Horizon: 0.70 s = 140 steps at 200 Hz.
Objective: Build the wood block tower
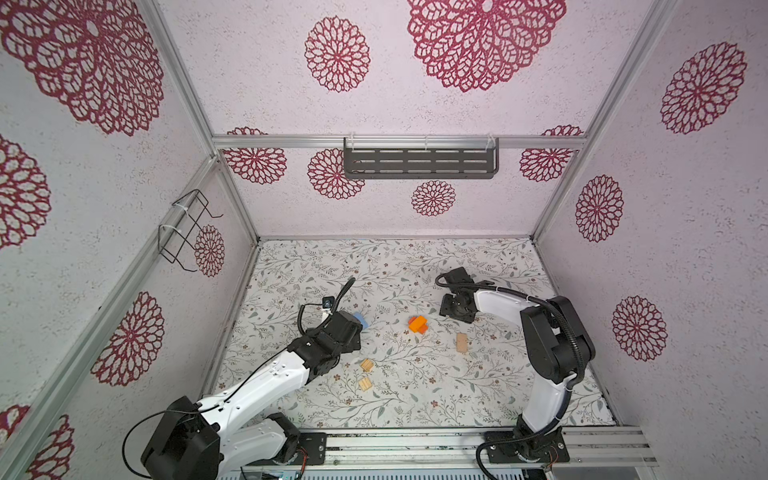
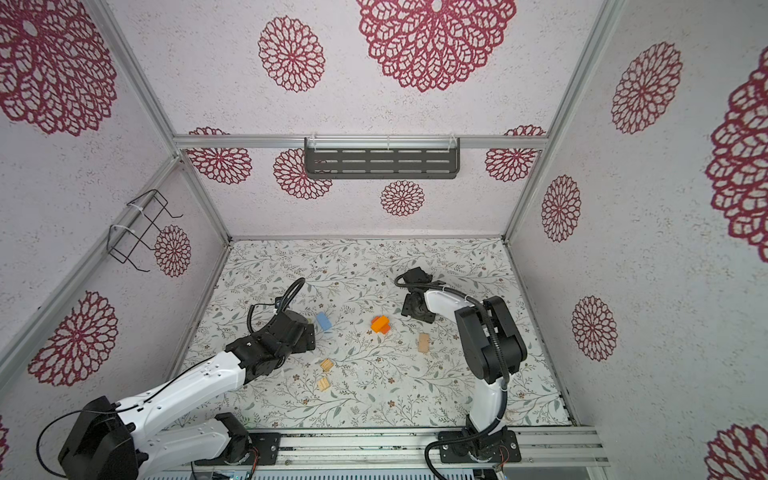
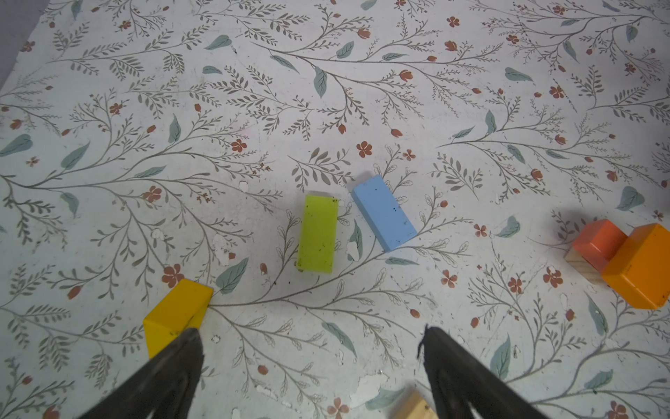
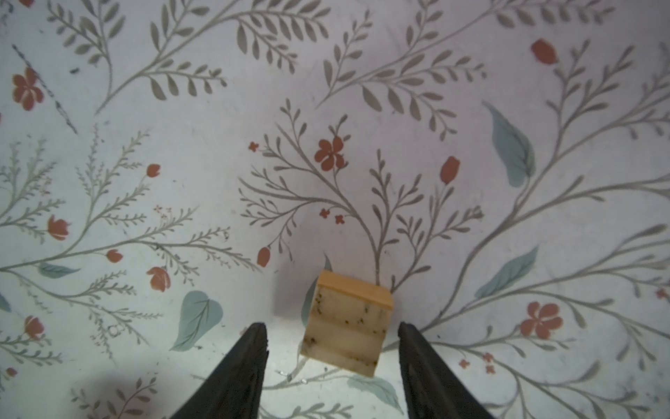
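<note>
Both top views are bright and even, with faint shadows. The walls (image 1: pixel 104 174) look stretched near the edges. The left wrist view is sharp. The right wrist view is blurry. There, a soft shadow lies beside the tan block (image 4: pixel 346 323), and the mat (image 4: pixel 286 357) shines white close by.

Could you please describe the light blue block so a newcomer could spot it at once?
On the floral table cover, look just ahead of the left gripper. There the light blue block lies flat beside a yellow-green block; it is the only blue piece.
</note>
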Available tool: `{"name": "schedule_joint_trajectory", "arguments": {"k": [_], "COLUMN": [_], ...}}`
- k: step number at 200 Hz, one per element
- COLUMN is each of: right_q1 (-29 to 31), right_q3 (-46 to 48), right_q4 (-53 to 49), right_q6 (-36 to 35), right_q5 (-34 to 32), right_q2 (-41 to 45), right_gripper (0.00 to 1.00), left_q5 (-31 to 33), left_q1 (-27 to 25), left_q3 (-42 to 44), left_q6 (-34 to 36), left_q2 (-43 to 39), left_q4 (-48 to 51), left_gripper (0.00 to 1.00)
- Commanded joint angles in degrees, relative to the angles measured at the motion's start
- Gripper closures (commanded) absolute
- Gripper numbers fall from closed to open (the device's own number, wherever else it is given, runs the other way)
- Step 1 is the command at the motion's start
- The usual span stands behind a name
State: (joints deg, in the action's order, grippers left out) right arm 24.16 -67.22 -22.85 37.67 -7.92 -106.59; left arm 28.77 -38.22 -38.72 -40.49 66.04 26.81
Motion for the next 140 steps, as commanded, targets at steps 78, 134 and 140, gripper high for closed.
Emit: {"name": "schedule_joint_trajectory", "arguments": {"k": [78,134,140], "right_q1": [0.2,0.3,0.3], "right_q3": [-2.0,-4.0,-4.5], "right_q4": [-2.0,-4.6,-5.3], "right_q6": [-0.7,-4.1,-4.9], "right_q5": [-1.7,-0.9,-0.3], "right_q2": [-0.5,-0.1,-0.1], "right_gripper": [0.55,0.66,0.66], "left_q5": [-2.1,-3.4,-3.4], "left_q1": [1.0,0.9,1.0], "left_q3": [-0.5,-0.6,-0.7], "left_q6": [0.7,1.1,1.1], "left_q2": [1.3,2.7,2.8], "left_q4": [-1.6,-2.8,-2.9], "left_gripper": [0.03,0.03,0.03]}}
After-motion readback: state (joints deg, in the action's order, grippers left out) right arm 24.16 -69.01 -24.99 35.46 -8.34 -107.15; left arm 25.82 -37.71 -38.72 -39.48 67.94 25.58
